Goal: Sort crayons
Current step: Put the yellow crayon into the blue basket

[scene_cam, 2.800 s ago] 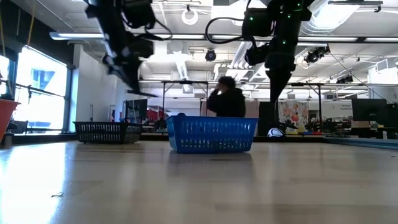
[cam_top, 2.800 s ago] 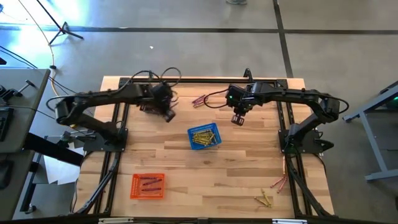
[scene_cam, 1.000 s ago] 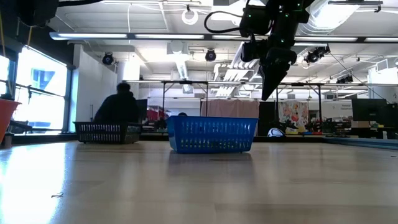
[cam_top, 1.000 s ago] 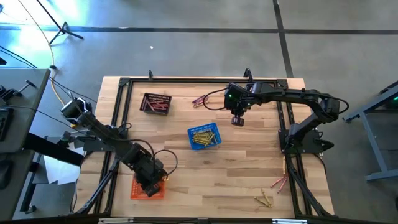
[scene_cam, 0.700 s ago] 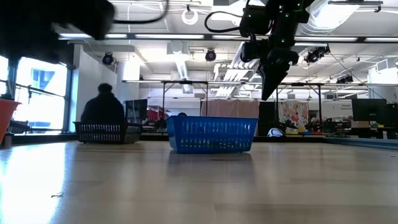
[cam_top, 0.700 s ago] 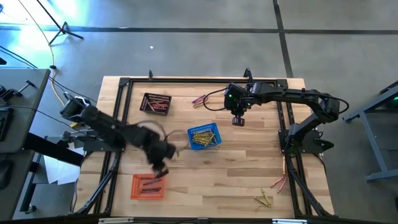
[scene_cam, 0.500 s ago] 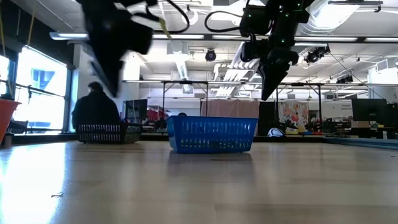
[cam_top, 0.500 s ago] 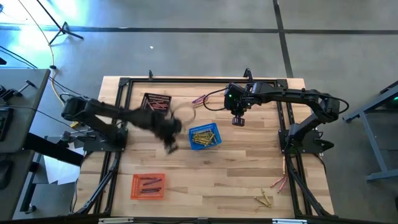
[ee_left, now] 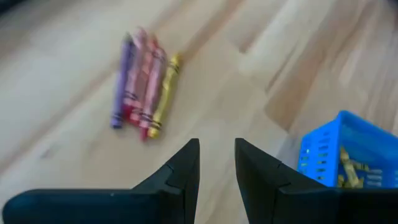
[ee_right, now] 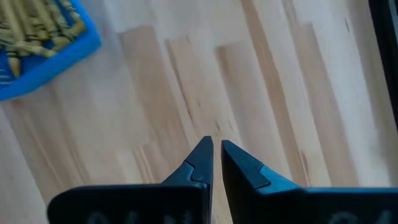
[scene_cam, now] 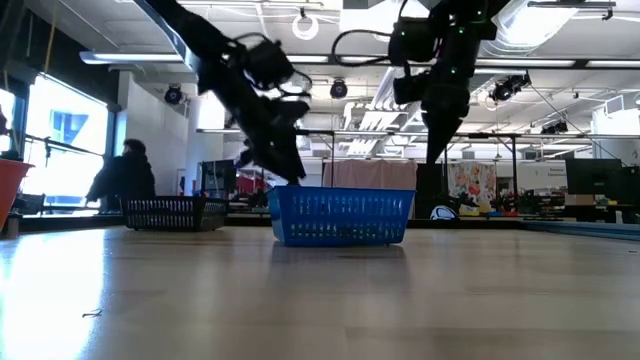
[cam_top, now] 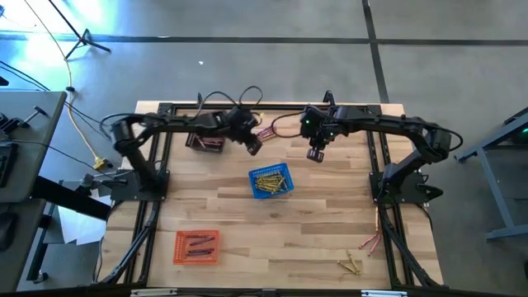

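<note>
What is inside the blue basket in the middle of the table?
The blue basket holds a heap of yellow-gold crayons, seen from above. No other colour shows on top; whatever lies beneath that heap is covered. Both grippers are elsewhere, over the far side of the table.

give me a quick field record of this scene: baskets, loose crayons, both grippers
blue basket: mid-table, holds yellow crayons
black basket: far left part of the table, red crayons inside
orange basket: near left part, purple crayons inside
loose crayons, far edge: small bunch, purple, red-pink and yellow, lying side by side
loose crayons, near right corner: a few scattered on the table
left gripper: open and empty, above the table near the far-edge bunch
right gripper: shut and empty, over bare table
</note>
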You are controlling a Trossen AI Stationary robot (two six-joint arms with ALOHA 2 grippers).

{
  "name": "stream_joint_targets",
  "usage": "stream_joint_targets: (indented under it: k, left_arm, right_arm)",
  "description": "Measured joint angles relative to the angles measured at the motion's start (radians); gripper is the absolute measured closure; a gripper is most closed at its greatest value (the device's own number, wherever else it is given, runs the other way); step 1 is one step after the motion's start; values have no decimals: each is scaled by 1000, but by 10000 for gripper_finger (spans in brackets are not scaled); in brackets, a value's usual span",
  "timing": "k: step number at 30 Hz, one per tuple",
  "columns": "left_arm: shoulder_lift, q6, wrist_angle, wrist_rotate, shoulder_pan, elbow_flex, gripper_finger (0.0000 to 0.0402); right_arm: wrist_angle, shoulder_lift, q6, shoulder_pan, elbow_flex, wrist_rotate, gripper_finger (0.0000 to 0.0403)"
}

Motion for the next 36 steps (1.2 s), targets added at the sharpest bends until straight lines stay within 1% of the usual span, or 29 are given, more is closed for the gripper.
stream_joint_targets:
  k: [2,7,10,12,18,24,27,29,31,36]
  left_arm:
    - [55,33,-3,36,9,34,312]
    - [167,212,-10,28,3,115,312]
    - [213,301,-21,-16,-4,156,312]
    - [235,339,-69,-53,-8,183,312]
    - [265,455,-146,-166,-14,232,312]
    - [266,438,-147,-183,-15,235,308]
    - [266,408,-146,-154,-15,235,299]
    - [266,404,-148,-135,-15,235,291]
    - [266,405,-153,-135,-18,235,283]
    - [266,399,-213,-135,-18,235,263]
  right_arm:
    - [-17,0,22,-24,0,0,387]
    - [-28,0,30,-78,0,0,387]
    - [-25,0,30,-108,0,-1,387]
    - [-25,0,30,-126,0,-1,387]
    - [-23,0,16,-180,0,-1,387]
    - [-21,0,14,-237,0,-1,387]
    - [-21,0,5,-257,0,2,387]
    - [-22,0,-23,-265,0,37,387]
    - [-35,0,-27,-268,0,100,387]
    - [-97,0,-24,-260,0,323,387]
